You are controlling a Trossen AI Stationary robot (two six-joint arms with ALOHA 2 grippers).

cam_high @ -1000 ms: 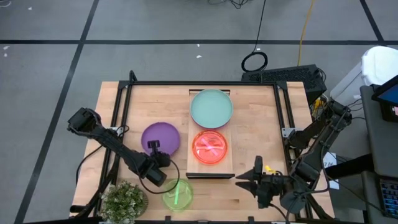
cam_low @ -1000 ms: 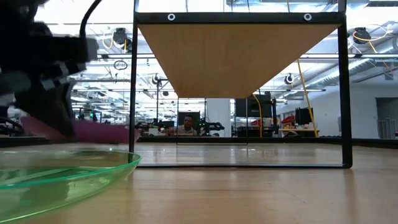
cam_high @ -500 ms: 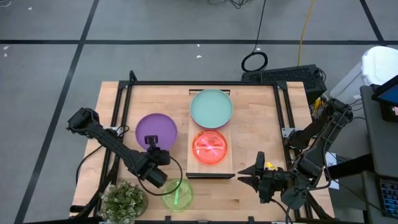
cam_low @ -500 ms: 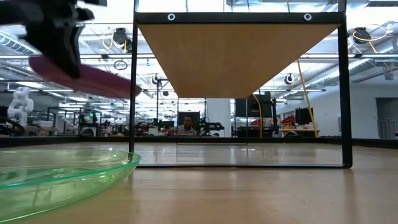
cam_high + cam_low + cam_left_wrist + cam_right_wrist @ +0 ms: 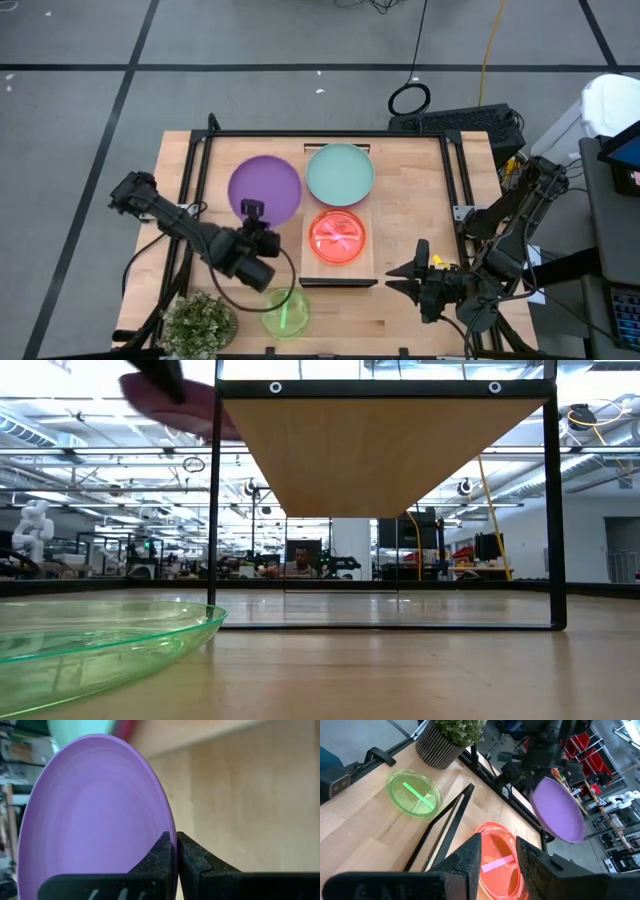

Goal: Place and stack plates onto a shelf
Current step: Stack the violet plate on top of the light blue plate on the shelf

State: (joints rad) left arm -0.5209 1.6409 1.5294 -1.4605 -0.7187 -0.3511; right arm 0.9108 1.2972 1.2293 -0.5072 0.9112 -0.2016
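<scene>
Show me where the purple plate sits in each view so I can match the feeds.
High: purple plate, left of the teal plate, held by the left gripper.
Low: blurred edge at top left, beside the shelf's post.
Left wrist: fills the left side, rim clamped between the fingers.
Right wrist: upper right.
Shared landmark: green plate.

Low view: purple plate (image 5: 185, 405) is only a blurred smear at top edge w/ a dark blur beside it, and green plate (image 5: 95, 650) runs off the left edge. Left wrist view: plate's lower rim is hidden behind the left end effector (image 5: 175, 852) pads; teal plate (image 5: 80, 730) is cut by the top edge. Right wrist view: pink-red plate (image 5: 495, 855) is partly hidden behind the right end effector (image 5: 499, 851) fingers.
</scene>
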